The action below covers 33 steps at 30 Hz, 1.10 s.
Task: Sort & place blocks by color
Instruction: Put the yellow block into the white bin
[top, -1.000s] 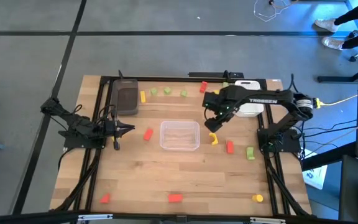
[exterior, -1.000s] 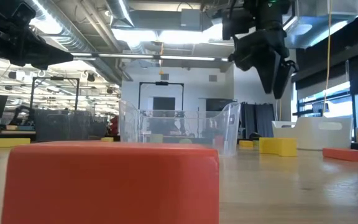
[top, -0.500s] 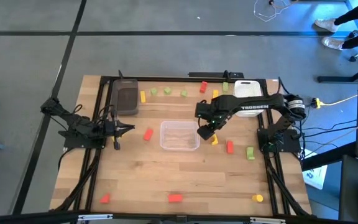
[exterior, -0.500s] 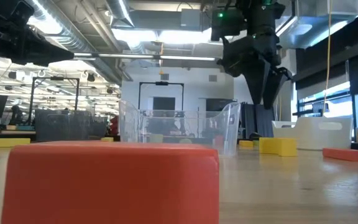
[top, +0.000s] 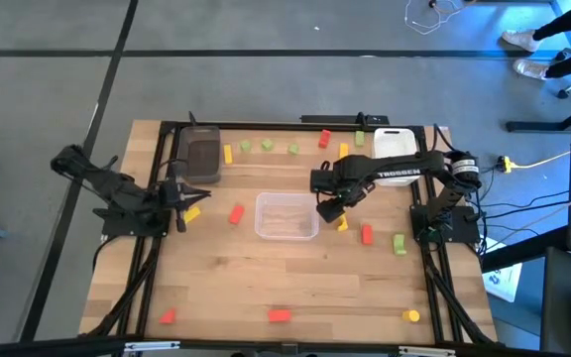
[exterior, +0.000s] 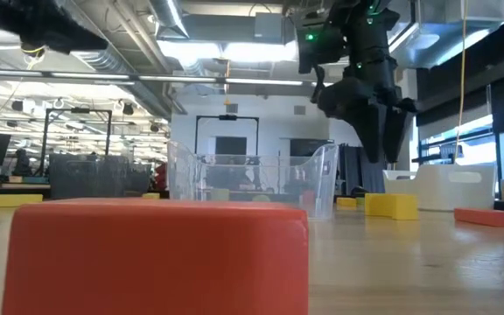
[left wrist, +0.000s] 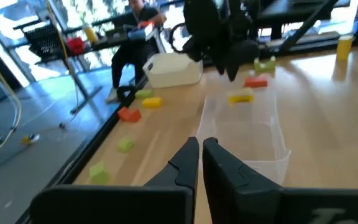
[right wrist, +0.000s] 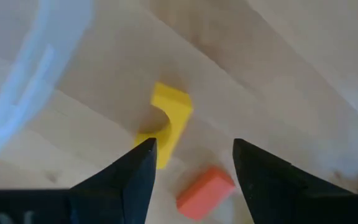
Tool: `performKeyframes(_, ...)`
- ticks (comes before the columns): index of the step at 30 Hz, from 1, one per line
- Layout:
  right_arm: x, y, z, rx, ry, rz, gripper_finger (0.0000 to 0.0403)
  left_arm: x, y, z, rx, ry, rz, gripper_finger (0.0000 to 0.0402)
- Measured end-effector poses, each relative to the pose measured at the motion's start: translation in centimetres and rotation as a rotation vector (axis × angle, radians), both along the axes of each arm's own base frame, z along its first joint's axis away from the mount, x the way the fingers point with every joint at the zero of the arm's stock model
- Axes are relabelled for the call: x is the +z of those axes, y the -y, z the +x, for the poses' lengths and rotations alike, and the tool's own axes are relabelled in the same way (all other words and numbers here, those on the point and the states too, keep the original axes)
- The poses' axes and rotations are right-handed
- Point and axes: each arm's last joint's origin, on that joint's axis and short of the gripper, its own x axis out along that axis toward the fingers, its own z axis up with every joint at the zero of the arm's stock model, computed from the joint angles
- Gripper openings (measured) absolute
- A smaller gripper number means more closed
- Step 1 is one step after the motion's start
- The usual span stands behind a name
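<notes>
Centrally, the right gripper (top: 331, 210), fingers spread, hovers over the yellow arch block (right wrist: 165, 124) just right of the clear tray (top: 286, 216); ideally it descends squarely, avoiding the neighbouring red block (right wrist: 204, 191), while the left gripper (left wrist: 200, 149), pressed together, rises at frame left.

Low view: a red block (exterior: 156, 255) fills the foreground, cut off by the lower edge and hiding much of the desk (exterior: 427, 262). High view: the right gripper (top: 329, 212) covers part of the yellow block (top: 342, 224).
</notes>
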Motion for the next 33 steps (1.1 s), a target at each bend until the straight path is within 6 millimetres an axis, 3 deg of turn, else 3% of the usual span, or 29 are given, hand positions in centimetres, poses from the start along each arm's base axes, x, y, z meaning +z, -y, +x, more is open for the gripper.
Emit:
performKeyframes(11, -0.1, -1.8, 0.1, 0.001, -0.004, -0.024, 0.0213, 4.4, 1.4, 3.7, 0.030, -0.222, -0.023, 0.0016)
performKeyframes(16, -1.7, -1.9, -0.6, -0.008, -0.027, -0.029, 0.0213, 6.1, 1.2, 4.6, 0.065, -0.320, -0.135, 0.0009)
performKeyframes(25, -5.0, -1.8, -1.1, 0.015, 0.058, 0.019, 0.0213, 6.9, 1.1, 5.0, 0.084, -0.340, -0.174, 0.0001)
performKeyframes(33, -6.0, -1.7, -1.5, 0.044, 0.065, 0.001, 0.0213, 6.9, 1.1, 5.0, 0.091, -0.333, -0.195, 0.0015)
